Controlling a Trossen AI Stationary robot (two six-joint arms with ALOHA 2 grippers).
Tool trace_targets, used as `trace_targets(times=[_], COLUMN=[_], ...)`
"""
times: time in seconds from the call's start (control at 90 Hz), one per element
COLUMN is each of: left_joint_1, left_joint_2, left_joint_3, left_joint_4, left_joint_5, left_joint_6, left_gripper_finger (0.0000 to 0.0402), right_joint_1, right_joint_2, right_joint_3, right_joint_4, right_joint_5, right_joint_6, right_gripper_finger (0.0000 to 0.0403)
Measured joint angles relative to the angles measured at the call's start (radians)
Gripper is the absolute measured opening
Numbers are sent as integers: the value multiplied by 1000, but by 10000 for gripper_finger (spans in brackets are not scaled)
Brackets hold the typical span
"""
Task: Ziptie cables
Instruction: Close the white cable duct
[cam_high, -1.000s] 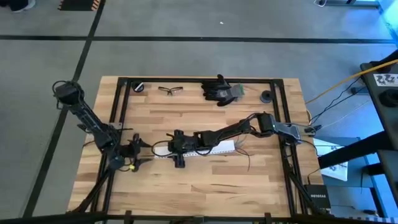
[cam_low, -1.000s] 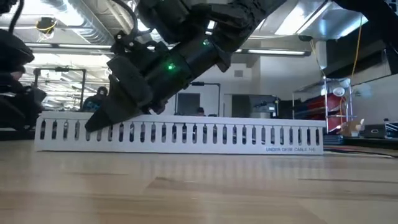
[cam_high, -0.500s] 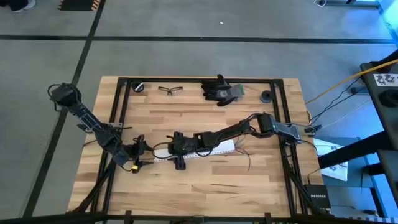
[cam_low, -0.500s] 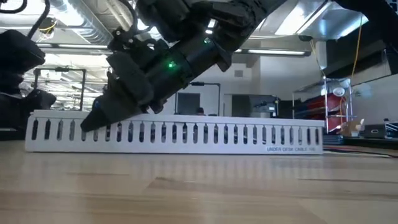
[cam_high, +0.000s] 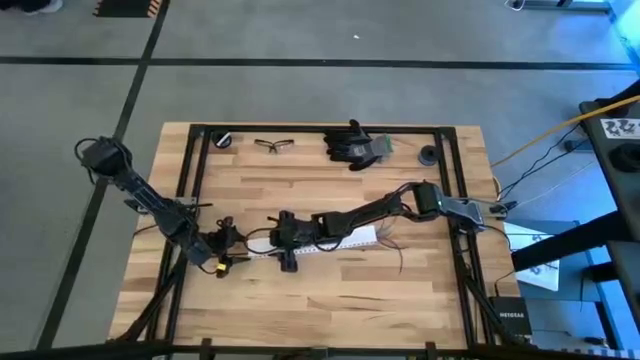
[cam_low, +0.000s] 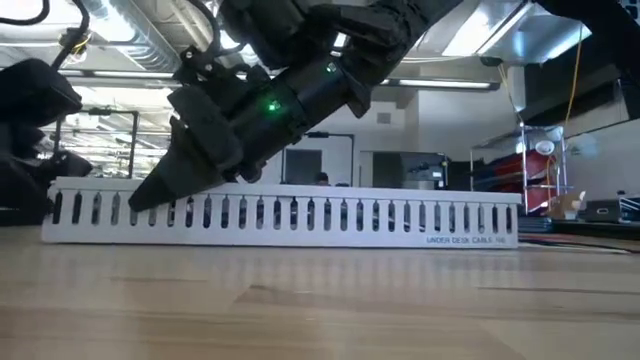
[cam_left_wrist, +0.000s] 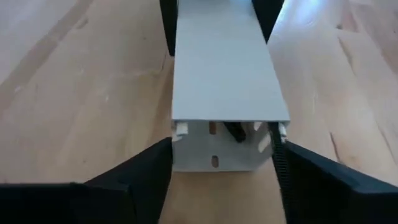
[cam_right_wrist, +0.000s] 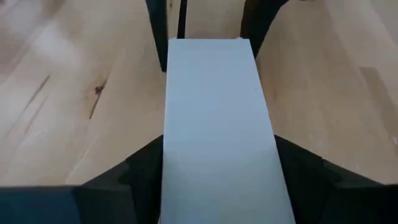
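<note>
A long white slotted channel lies flat on the table's middle. The cables run through it: one dark wire shows inside its open left end, and thin ends splay out past its right end. My right gripper is shut on the channel, a little in from that left end. My left gripper is open at the left end, one finger on either side. A thin ridged black strip runs beside one left finger. My right gripper pinches the channel's two long side walls between its fingers, near its left end. The fingers slant down from the table's right and lie across the channel, which rests flat on the table. Whether my left gripper touches the channel's walls cannot be told.
Black gloves, safety glasses and two small round black things lie along the far edge. A black metal frame rims the table. Bare wood lies toward the near edge.
My left gripper has moved toward the table's right and near edge, up to the channel's left end, so that its fingers stand astride it. The channel has slid a little toward the table's left, staying flat.
</note>
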Motion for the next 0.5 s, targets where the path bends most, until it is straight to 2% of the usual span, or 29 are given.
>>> trace_targets(times=[0.256,0.5], left_joint_1=[-1,0], left_joint_2=[91,104], left_joint_3=[0,0], left_joint_4=[79,121], left_joint_5=[-40,-40], left_joint_6=[-2,36], left_gripper_finger=[194,189], right_joint_1=[0,2], right_joint_2=[0,17], right_joint_3=[-2,-4], right_joint_4=[4,81], right_joint_5=[2,-2], right_joint_6=[0,30], right_gripper_finger=[225,225])
